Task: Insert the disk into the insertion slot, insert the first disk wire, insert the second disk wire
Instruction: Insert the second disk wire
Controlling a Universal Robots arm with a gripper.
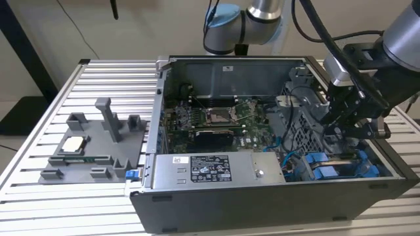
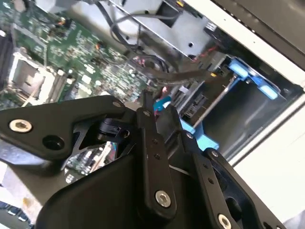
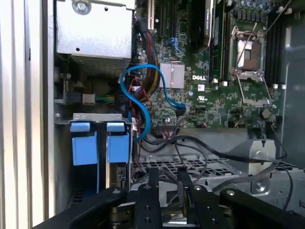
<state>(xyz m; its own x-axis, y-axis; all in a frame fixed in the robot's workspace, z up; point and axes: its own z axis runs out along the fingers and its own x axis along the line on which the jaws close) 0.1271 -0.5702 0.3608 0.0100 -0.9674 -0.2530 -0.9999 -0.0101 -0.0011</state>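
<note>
Find the disk (image 3: pixel 117 148) standing on edge in the insertion slot (image 3: pixel 95 117), showing its blue carrier tab, just ahead of the gripper (image 3: pixel 167 175) in the first wrist view. Appears seated, by judgement only. Probably dense, rigid and shock-sensitive; best taken by the blue carrier's edges, never by the label face or connector end. The gripper is part open, not pinching anything.

Count 1 disk, 2 blue tabs (image 3: pixel 83 145) side by side, 1 slot. Count 1 blue wire (image 3: pixel 143 95) looping between the motherboard (image 3: pixel 214 95) and the slot, beyond the gripper; likely limp along its run and stiff only at the plug, so best held there. Cannot tell if its slot end is plugged.

Farther from the gripper, in the exterior view, count 1 power-supply box (image 1: pixel 217 169) inside the case (image 1: pixel 262 206) and 1 fixture tray (image 1: pixel 92 147) outside it.
</note>
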